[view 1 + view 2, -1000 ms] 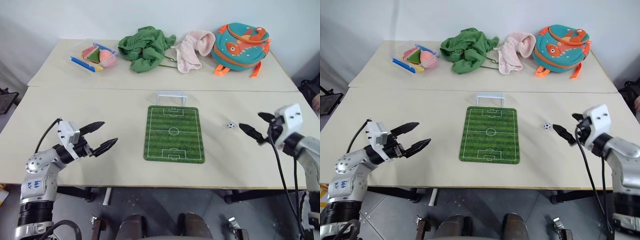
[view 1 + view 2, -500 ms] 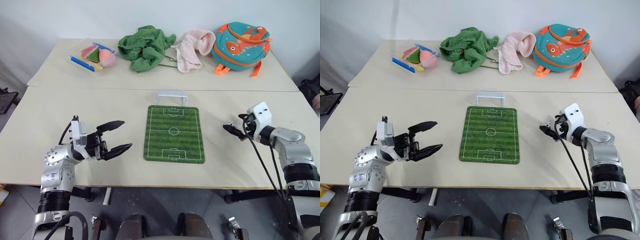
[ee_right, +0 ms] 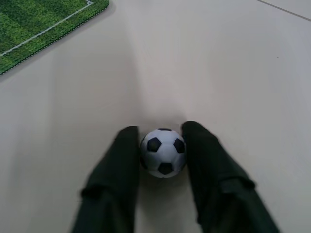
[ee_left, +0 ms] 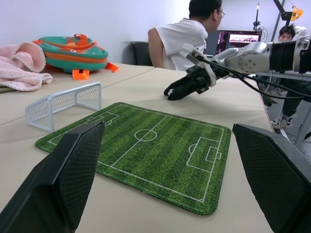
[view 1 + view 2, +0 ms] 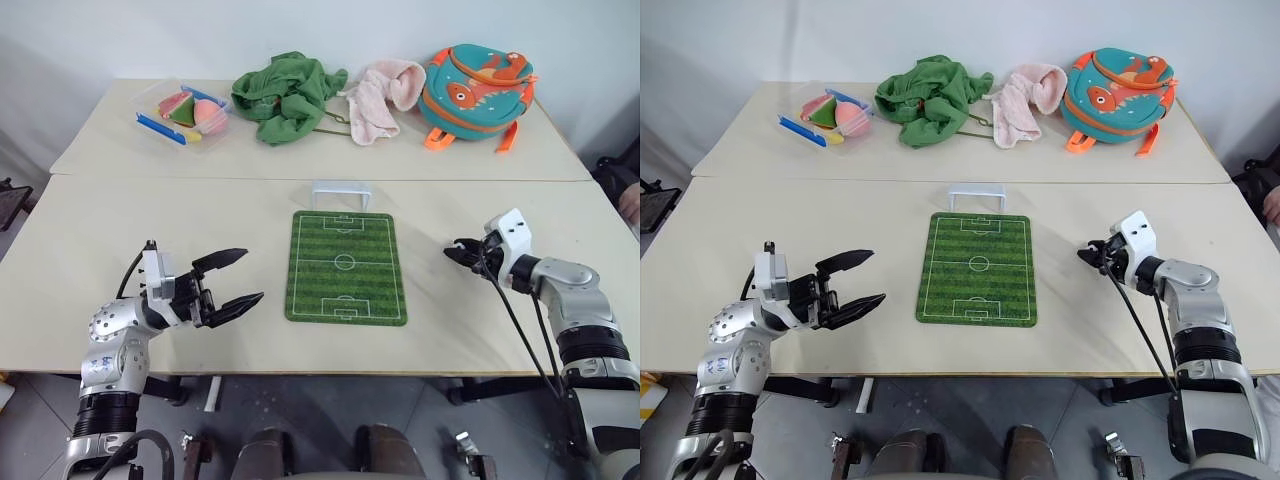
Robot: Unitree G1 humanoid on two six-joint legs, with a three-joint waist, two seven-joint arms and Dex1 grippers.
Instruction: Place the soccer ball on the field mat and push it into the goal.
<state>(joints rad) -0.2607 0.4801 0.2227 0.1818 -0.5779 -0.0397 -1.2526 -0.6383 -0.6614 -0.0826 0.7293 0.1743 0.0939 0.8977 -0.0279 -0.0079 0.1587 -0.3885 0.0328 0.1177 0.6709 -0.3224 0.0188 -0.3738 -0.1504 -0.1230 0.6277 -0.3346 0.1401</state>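
With its two black fingers (image 3: 119, 179) pressed against either side of the soccer ball (image 3: 163, 152), the right end effector (image 3: 163, 145) is grasping the ball low over the pale worktop (image 5: 120, 230), on bare surface to the right of the field mat (image 5: 345, 267) and apart from its edge. From the head views that end effector (image 5: 456, 251) points toward the mat's right edge, and the ball itself is mostly hidden among the fingertips there. On the other side, the left end effector (image 5: 235, 280) hangs above the worktop to the left of the mat, its fingers spread wide and holding nothing. Between the two lies the green mat, flat, with its white pitch lines facing up and nothing on it. Just beyond the mat's far short edge stands the goal (image 5: 341, 193), a small white netted frame, upright and empty. Farther back, along the rear of the worktop, a clear tray (image 5: 182, 108) at the left holds several colourful toy pieces, pink, green and blue among them; what they are I cannot tell. Beside it lie a crumpled green cloth (image 5: 287, 95) and a pink cloth (image 5: 378, 93), and at the right a teal backpack (image 5: 477, 87) with orange trim lies closed. Past the right end effector in the left wrist view, a person in a white shirt (image 4: 177, 36) sits behind the worktop.
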